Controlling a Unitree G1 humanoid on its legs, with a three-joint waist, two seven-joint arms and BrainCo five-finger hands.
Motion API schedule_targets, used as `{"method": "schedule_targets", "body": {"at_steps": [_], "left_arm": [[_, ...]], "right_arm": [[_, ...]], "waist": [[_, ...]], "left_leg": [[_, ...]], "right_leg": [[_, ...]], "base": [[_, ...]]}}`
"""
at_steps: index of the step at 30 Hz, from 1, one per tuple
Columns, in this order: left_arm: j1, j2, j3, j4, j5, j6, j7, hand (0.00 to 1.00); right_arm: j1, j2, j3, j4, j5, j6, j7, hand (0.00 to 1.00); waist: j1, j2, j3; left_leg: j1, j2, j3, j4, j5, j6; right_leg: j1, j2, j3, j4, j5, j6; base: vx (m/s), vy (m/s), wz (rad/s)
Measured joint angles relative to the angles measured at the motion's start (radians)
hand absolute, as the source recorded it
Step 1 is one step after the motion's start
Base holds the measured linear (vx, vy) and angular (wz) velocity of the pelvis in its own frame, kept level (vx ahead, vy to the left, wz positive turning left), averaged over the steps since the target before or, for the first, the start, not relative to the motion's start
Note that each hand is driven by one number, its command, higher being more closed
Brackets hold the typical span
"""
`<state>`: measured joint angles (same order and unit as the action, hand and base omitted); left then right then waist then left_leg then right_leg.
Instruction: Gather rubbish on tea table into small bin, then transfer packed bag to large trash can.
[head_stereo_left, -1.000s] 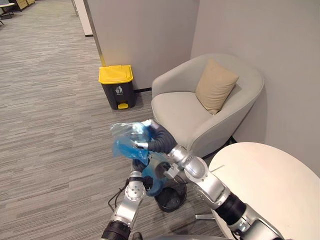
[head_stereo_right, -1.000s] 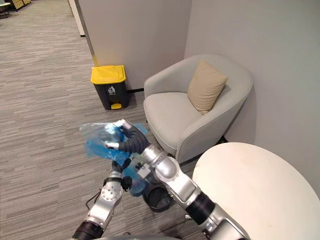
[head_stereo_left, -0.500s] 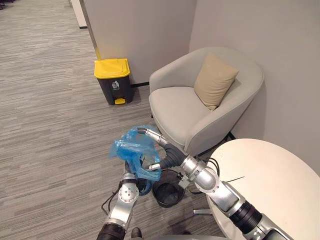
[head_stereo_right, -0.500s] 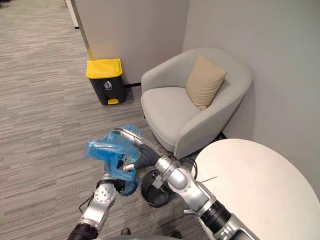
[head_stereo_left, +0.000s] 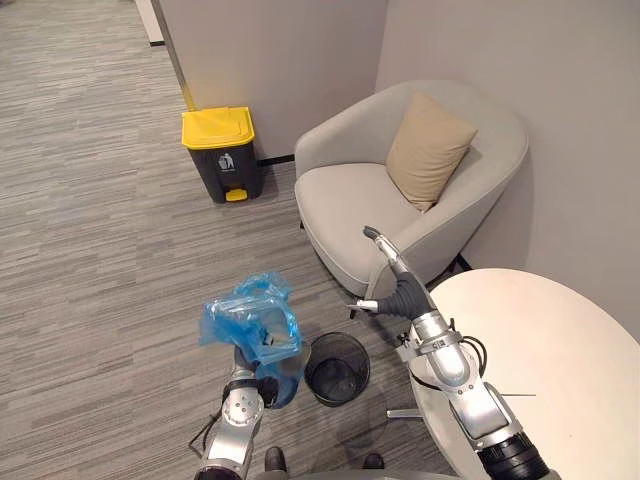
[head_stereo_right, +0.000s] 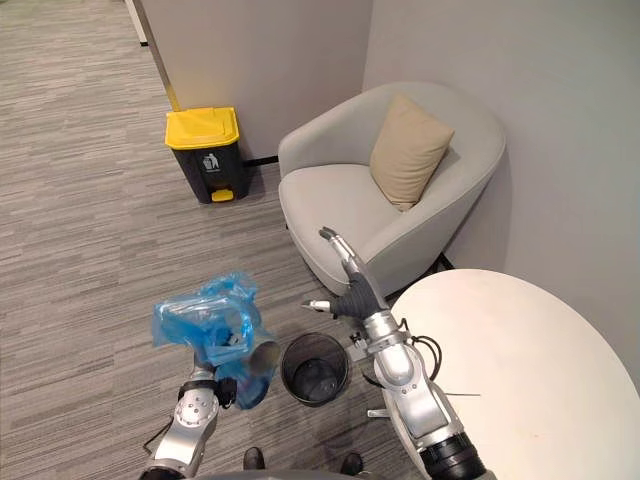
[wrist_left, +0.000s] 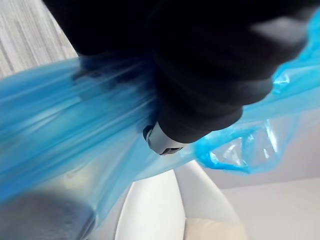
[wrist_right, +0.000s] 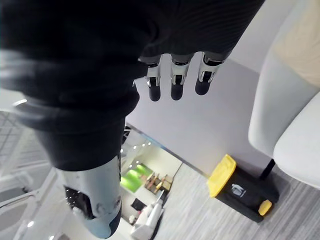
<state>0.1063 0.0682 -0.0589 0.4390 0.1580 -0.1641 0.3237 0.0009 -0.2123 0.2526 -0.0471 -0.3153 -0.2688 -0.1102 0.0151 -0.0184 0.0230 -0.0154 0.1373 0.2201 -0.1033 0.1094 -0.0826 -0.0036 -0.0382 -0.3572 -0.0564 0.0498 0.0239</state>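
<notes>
The bag (head_stereo_left: 250, 322) is soft and light; it should be held by its bunched neck. The left hand (head_stereo_left: 263, 384) has its fingers in the bag, closed on it. The right hand (head_stereo_left: 394, 290) has its fingers straight.

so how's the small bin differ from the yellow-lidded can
The small bin is round, black mesh and open-topped; the large trash can is boxy and dark with a shut yellow lid. The small bin stands by the table; the large trash can stands farther off against the wall. Both are upright on the floor.
</notes>
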Motion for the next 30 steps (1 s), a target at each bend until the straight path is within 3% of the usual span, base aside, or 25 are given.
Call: {"method": "schedule_targets", "body": {"at_steps": [7,14,30], "left_arm": [[0.055,0.017,0.042,0.062,-0.036,0.0,-0.053,1.0],[0.083,0.017,0.071,0.151,-0.042,0.0,-0.106,1.0],[0.117,0.016,0.069,0.241,-0.042,0.0,-0.15,1.0]], "right_arm": [[0.058,0.086,-0.138,0.364,0.177,0.02,0.012,0.0],[0.067,0.1,-0.185,0.582,0.275,0.04,0.027,0.0],[0.069,0.127,-0.185,0.708,0.264,0.06,0.026,0.0]], "waist": [[0.0,0.008,0.005],[0.001,0.016,0.01],[0.0,0.021,0.017]], "left_leg": [[-0.006,-0.006,-0.018,0.0,0.0,0.0],[-0.004,-0.016,-0.029,0.0,0.0,0.001],[0.015,-0.019,-0.044,0.0,-0.004,-0.004]], "right_leg": [[0.003,-0.005,-0.019,-0.001,-0.003,0.004],[0.011,-0.015,-0.029,-0.002,-0.005,0.007],[0.034,-0.026,-0.045,-0.001,-0.02,0.014]], "base": [[0.0,0.003,0.06],[0.02,0.021,0.05],[0.0,0.009,0.03]]}}
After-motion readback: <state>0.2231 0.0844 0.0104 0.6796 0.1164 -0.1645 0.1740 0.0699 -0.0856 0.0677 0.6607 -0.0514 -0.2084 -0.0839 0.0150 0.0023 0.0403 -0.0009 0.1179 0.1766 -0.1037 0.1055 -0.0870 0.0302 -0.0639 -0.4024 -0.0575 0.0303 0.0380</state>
